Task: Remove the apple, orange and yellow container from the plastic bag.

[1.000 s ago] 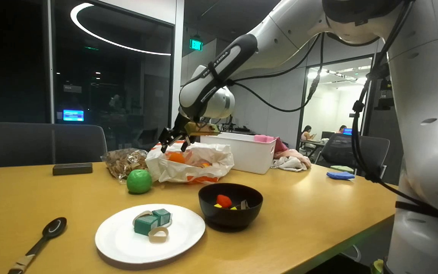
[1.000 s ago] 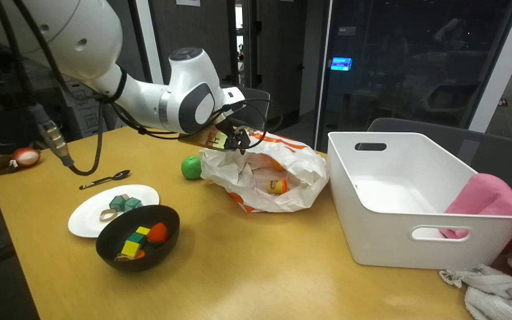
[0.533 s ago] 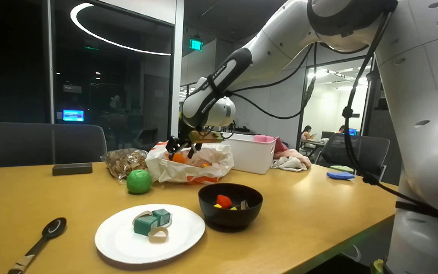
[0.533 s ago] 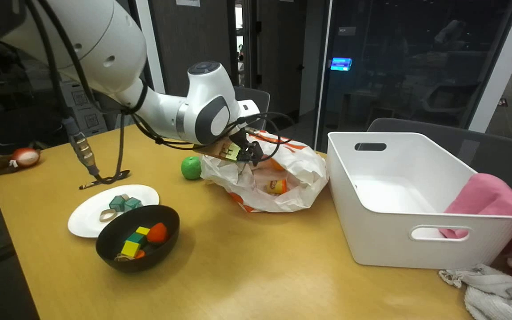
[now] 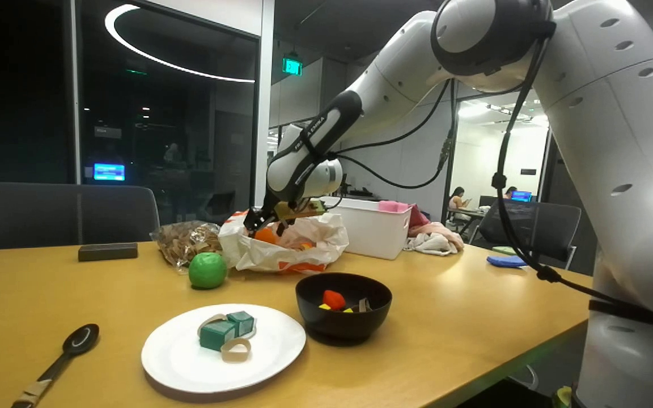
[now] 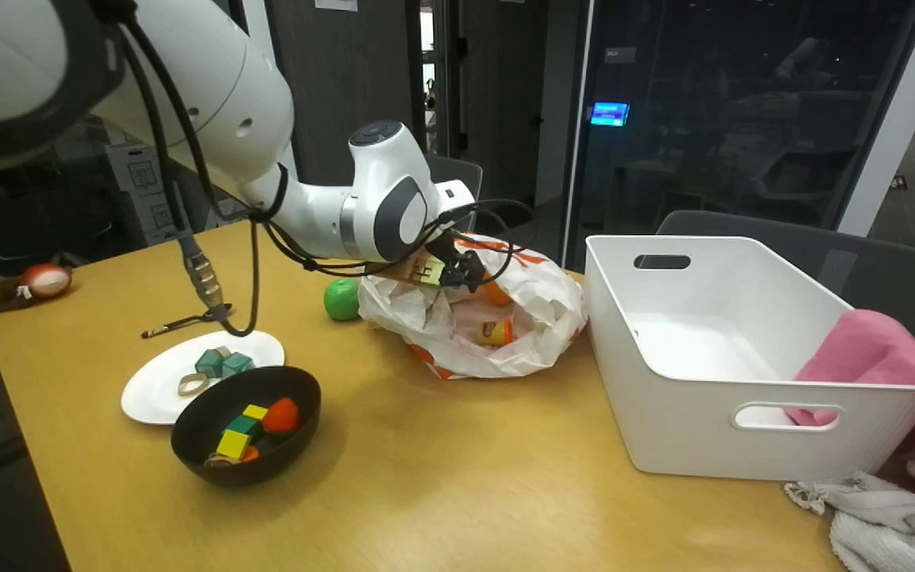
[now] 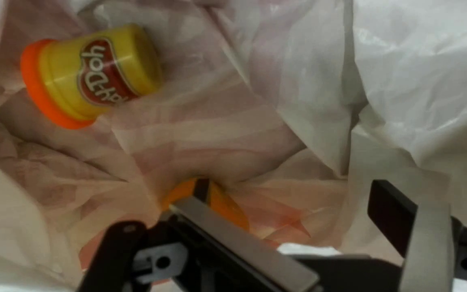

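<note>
The white plastic bag [image 5: 258, 259] lies open on the table and also shows in an exterior view [image 6: 541, 353]. The green apple [image 5: 207, 270] sits on the table beside the bag, as in an exterior view [image 6: 341, 300]. The orange [image 6: 497, 294] is in the bag, partly hidden behind a finger in the wrist view [image 7: 231, 209]. The yellow container [image 7: 91, 75] with an orange lid lies on its side in the bag [image 6: 493, 333]. My gripper [image 7: 292, 194] is open and empty at the bag's mouth [image 5: 266, 228], one finger over the orange, the other beside the bag's wall.
A black bowl [image 5: 343, 331] with blocks and a white plate [image 5: 179, 362] stand in front of the bag. A white bin [image 6: 743, 433] stands beside it. A clear bag of brown pieces [image 5: 187, 241], a dark block [image 5: 108, 251] and a spoon [image 5: 80, 340] lie on the table.
My gripper has come down and moved over the bag's opening, closer to the orange. It stays open. The apple, orange, container and bag look unmoved.
</note>
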`<control>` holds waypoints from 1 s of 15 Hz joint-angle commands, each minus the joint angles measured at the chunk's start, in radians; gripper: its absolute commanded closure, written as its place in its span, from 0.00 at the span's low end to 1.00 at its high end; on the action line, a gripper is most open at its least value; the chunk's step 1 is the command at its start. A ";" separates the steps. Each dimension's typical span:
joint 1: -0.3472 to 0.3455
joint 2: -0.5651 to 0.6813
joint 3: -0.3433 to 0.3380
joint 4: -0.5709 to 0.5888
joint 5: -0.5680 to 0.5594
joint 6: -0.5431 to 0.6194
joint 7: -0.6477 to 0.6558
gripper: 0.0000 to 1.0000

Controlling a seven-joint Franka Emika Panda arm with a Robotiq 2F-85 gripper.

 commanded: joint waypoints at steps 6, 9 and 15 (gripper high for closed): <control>0.071 0.177 -0.097 0.241 -0.033 0.079 0.134 0.00; 0.112 0.216 -0.163 0.280 -0.052 0.091 0.166 0.00; 0.185 0.248 -0.274 0.300 -0.082 0.046 0.234 0.00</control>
